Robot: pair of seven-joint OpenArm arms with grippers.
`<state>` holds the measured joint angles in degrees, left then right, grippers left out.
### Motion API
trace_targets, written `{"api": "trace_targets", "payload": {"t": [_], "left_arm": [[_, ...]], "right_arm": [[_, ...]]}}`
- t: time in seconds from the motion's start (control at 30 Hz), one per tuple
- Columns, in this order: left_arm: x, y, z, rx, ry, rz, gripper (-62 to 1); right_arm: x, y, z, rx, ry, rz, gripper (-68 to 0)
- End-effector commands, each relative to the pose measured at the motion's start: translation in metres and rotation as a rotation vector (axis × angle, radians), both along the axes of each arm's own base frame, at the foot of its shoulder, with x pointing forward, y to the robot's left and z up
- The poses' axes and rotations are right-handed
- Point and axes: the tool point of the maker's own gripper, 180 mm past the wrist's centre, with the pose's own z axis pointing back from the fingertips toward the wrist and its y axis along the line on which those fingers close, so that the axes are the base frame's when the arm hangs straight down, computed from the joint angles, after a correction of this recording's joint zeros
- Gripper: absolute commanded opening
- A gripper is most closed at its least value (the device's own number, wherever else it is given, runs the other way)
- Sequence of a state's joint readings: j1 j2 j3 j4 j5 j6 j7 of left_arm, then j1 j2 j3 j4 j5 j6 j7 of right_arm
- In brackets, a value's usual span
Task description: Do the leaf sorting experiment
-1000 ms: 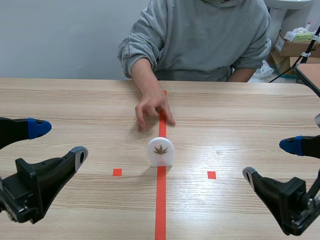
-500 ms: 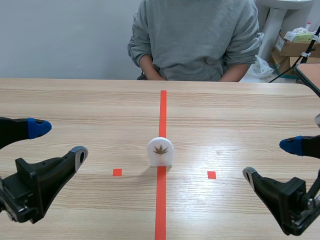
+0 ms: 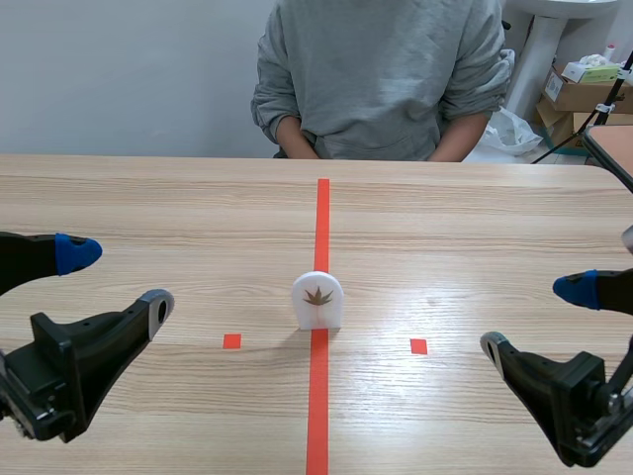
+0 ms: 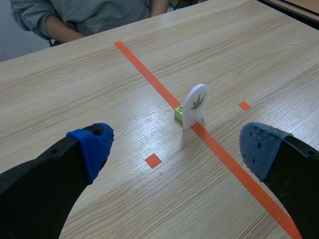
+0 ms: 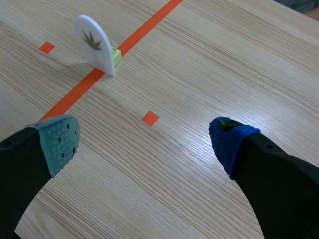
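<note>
The left gripper [image 3: 119, 281] sits nearest the camera at the lower left of the frame. Its fingers are spread wide with nothing between them. Same deal at the lower right: the right gripper [image 3: 534, 317] is spread wide too and holds nothing. Both are well apart from everything else on the table [image 3: 148, 198].

A bit further up, two small red squares [image 3: 231, 340] flank the red tape line [image 3: 318, 416] running up the middle. The leaf card [image 3: 317, 300], a white arch with a brown leaf on it, stands upright on that line, dead centre of the frame. The wrist views show a little green block [image 4: 178, 114] touching its back at the base.

At the top centre a person [image 3: 381, 79] in a grey hoodie sits across the table, arms tucked behind the far edge. Cardboard boxes [image 3: 579, 94] sit in the upper right corner.
</note>
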<state>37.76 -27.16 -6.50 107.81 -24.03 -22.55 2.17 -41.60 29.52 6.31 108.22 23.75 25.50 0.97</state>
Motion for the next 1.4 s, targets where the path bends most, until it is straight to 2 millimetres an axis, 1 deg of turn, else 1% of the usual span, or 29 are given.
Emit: {"api": "trace_targets", "payload": {"t": [0.0,1.03,1.17,1.37], "left_arm": [[0.0,-0.001,0.005,-0.007,-0.014,-0.005,-6.7],[0.0,-0.001,0.005,-0.007,-0.014,-0.005,-6.7],[0.0,-0.001,0.005,-0.007,-0.014,-0.005,-6.7],[0.0,-0.001,0.005,-0.007,-0.013,-0.005,-6.7]], "right_arm": [[0.006,-0.001,0.008,0.007,-0.032,-0.004,-14.4],[0.007,-0.001,0.008,0.004,-0.031,-0.004,-14.4],[0.013,-0.004,0.006,-0.024,-0.018,-0.005,-14.4],[0.033,-0.01,-0.002,-0.045,-0.014,0.011,-14.4]]}}
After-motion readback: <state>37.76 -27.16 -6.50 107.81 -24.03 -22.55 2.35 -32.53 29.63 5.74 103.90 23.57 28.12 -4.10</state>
